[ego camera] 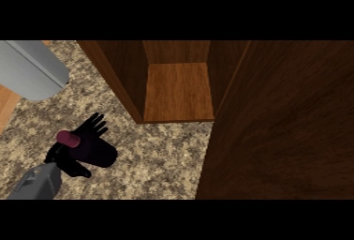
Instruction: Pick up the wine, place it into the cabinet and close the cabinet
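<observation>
The wine bottle [95, 152] is dark with a red cap [67, 137] and stands on the speckled counter at the lower left. My left hand [61, 158] is right against it, coming in from the lower left on a grey forearm. Its fingers [95, 123] stretch straight past the bottle's far side, and the thumb [77, 171] lies on the near side, so the bottle sits between them. The hand is open. The wooden cabinet [178, 91] stands open ahead, its inner shelf bare. Its door [283, 126] swings out on the right. My right hand does not show.
A large grey rounded object [31, 70] lies at the upper left, over the counter's edge. The speckled counter [159, 154] stretches between the bottle and the cabinet. The open door fills the right side of the view.
</observation>
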Robot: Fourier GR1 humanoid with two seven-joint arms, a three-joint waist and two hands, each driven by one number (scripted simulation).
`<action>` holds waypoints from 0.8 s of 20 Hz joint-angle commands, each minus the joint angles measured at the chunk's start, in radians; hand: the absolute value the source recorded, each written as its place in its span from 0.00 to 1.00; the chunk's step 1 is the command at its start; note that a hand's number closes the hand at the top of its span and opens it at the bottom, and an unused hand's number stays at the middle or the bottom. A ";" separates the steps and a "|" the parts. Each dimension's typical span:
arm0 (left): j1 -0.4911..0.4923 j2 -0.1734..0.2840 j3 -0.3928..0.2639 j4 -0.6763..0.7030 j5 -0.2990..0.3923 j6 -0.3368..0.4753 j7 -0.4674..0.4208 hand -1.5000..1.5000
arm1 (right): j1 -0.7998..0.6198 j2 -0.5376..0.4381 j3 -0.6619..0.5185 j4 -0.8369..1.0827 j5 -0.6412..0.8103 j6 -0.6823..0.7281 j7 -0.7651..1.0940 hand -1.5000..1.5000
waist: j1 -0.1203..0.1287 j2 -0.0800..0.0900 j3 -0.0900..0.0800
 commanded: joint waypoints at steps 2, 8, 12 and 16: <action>0.028 -0.019 -0.026 -0.014 -0.029 -0.078 -0.130 0.00 | 0.046 -0.059 -0.007 -0.198 0.094 -0.008 0.076 0.00 | 0.006 -0.003 0.001; -0.018 -0.035 0.021 0.066 0.012 -0.065 -0.151 1.00 | 0.031 -0.062 0.002 -0.147 0.061 -0.013 0.038 0.00 | 0.005 0.002 0.000; -0.024 -0.054 0.006 0.055 0.002 -0.061 -0.156 1.00 | 0.084 -0.087 -0.014 -0.119 0.036 -0.011 -0.044 0.00 | 0.011 0.002 0.002; 0.012 -0.025 0.004 0.009 -0.008 -0.042 -0.214 1.00 | 0.038 -0.076 0.035 -0.158 0.103 -0.045 0.035 0.00 | 0.011 -0.004 0.000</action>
